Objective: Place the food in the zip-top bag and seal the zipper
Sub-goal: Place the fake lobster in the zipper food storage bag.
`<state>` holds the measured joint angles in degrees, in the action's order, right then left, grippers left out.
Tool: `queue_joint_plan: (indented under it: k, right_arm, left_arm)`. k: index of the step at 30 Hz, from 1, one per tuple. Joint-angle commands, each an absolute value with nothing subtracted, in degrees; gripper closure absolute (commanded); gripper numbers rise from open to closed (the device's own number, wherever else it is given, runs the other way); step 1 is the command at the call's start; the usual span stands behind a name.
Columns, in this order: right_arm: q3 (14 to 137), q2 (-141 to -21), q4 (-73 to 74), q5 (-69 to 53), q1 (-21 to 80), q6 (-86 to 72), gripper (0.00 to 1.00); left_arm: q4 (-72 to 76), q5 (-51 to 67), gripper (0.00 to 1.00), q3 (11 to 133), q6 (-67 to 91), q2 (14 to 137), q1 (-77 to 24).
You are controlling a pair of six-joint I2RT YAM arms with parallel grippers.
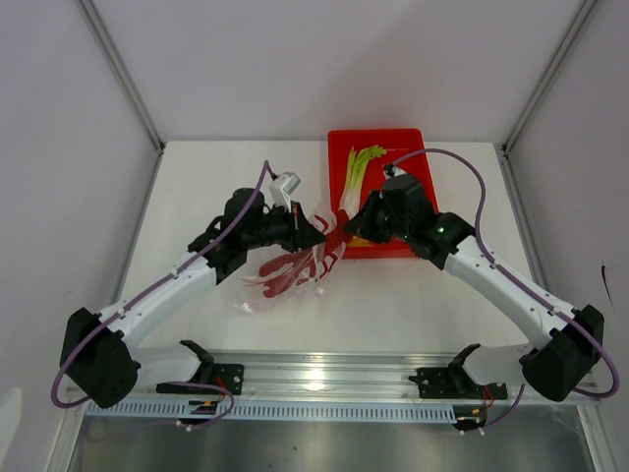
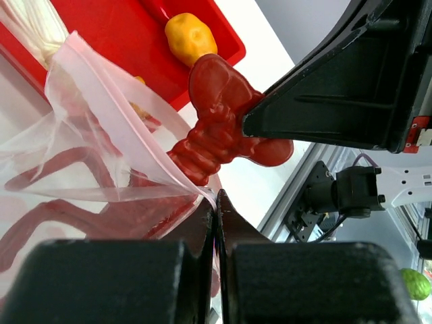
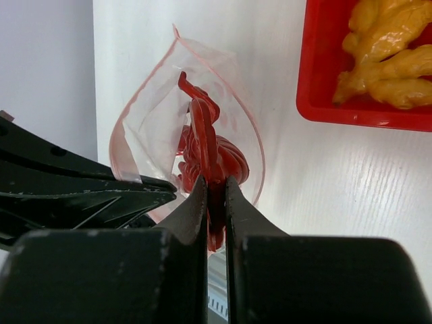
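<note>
Your left gripper (image 2: 216, 206) has its fingers pressed together on the edge of the bag (image 2: 101, 142), pinching the thin plastic right at the mouth. Your right gripper (image 3: 216, 187) is clamped on the tail end of the lobster (image 3: 204, 145), with the red tail squeezed between its two fingers. The grippers meet almost tip to tip near the middle of the table (image 1: 197, 187), just in front of the near left corner of the red tray (image 1: 378, 136).

The lobster sits partway in the bag. From above you see its body and long feelers inside the clear plastic, pointing toward the left arm's side. The tail sticks out of the mouth, where the right gripper has it. The rest of the bag lies crumpled on the table beside the left arm.

From the right wrist you look straight into the open mouth. The pinkish zipper (image 3: 255, 145) curves around the lobster's body in a wide loop, its two sides well apart, so it is not sealed.

The leek (image 1: 356, 172) lies in the tray, green tips toward the far wall and white end toward you. The yellow pieces (image 3: 385, 54) also lie in the tray, outside the bag
</note>
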<state>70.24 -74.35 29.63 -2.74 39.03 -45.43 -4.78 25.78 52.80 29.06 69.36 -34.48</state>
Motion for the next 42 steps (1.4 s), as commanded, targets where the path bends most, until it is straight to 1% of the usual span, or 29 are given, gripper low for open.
queue_joint_plan:
  k: [1,4,8,16,21,26,29,32,33,34,35,36,37,39,42]
  right_arm:
    - [72.2,-74.3,27.2,1.9,40.4,-45.2,1.0]
    - [71.6,-73.9,28.1,4.6,41.1,-44.3,1.0]
    - [71.2,-73.7,28.4,6.9,41.2,-43.5,1.0]
    - [73.8,-74.3,30.4,14.6,43.2,-40.7,1.0]
    - [73.2,-75.5,28.3,14.6,45.3,-42.8,1.0]
    - [72.1,-76.6,24.6,15.6,48.7,-46.0,1.0]
    - [70.8,-77.3,22.1,14.4,49.3,-47.0,1.0]
    - [70.5,-77.7,22.2,13.5,49.4,-46.9,1.0]
    - [70.1,-77.6,22.1,13.3,49.1,-46.8,0.98]
    - [69.8,-77.6,21.8,12.1,49.0,-46.7,0.91]
    - [69.2,-77.3,21.6,11.1,48.7,-45.6,0.82]
    - [69.2,-77.3,21.5,10.3,47.8,-45.4,0.59]
    - [69.1,-77.4,22.1,9.7,47.3,-45.1,0.5]
    - [69.3,-77.5,22.8,7.3,46.1,-43.9,0.4]
    - [68.3,-75.2,23.4,6.8,44.1,-42.5,0.33]
  left_arm:
    - [-2.0,24.9,0.99,53.3,29.8,67.3,-34.8]
    - [-2.9,23.6,0.99,53.9,30.8,67.2,-34.9]
    - [-4.4,24.8,0.99,54.9,31.5,68.0,-34.8]
    - [-7.6,24.4,0.99,56.4,34.4,67.7,-34.9]
    - [-6.8,25.7,0.99,59.7,38.2,69.2,-35.3]
    - [-6.2,27.5,0.99,62.5,38.8,71.1,-37.0]
    - [-5.7,29.3,0.99,64.2,39.6,72.5,-37.8]
    - [-6.9,28.4,0.99,64.8,38.7,72.7,-38.2]
    - [-7.1,28.3,1.0,64.7,38.4,72.4,-38.1]
    - [-7.5,28.0,0.99,64.8,38.2,72.1,-38.1]
    - [-7.6,27.9,1.0,64.9,38.0,71.8,-38.1]
    - [-8.3,27.5,0.99,64.9,37.7,71.5,-38.2]
    - [-8.4,27.2,0.99,64.8,37.4,71.1,-38.1]
    - [-9.8,25.1,0.99,64.7,36.4,69.9,-38.1]
    - [-10.5,25.0,0.99,63.9,35.8,68.6,-36.8]
